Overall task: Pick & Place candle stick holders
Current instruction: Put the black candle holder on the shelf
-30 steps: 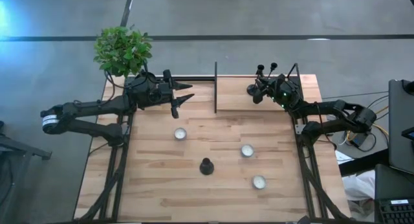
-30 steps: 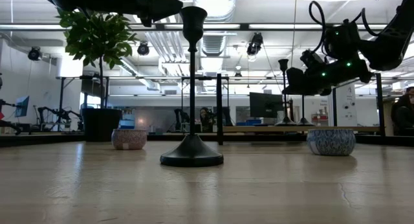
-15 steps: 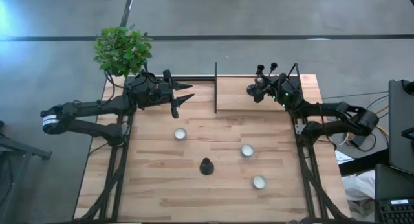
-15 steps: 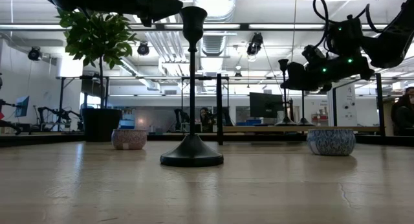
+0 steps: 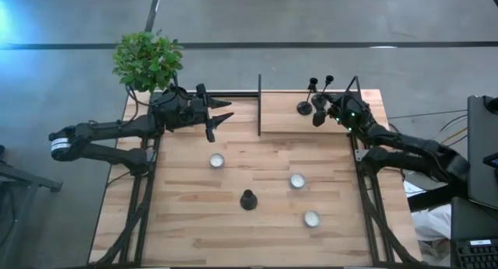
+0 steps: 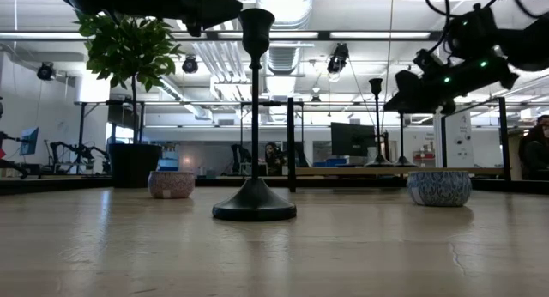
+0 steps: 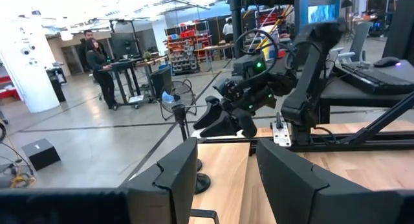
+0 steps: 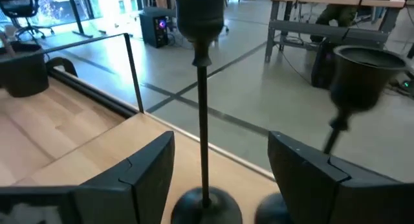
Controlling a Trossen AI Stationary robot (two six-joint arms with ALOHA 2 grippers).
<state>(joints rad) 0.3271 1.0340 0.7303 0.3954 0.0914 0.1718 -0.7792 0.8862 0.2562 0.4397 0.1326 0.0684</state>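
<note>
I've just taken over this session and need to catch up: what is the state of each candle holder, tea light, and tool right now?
Candle stick holder at table centre: upright, free.
Two candle stick holders at the far right edge: upright, side by side, ungripped.
Three tea light cups: upright on the table, apart.
Right tool: open, beside the far pair, holding nothing.
Left tool: open, empty, waiting at the far left.

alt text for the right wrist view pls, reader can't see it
The right claw is open, facing two slim black metal candlestick holders at the wooden table's far edge: the farther holder stands in line with the gap between its fingers, the other beside it. Workshop floor lies behind.
</note>
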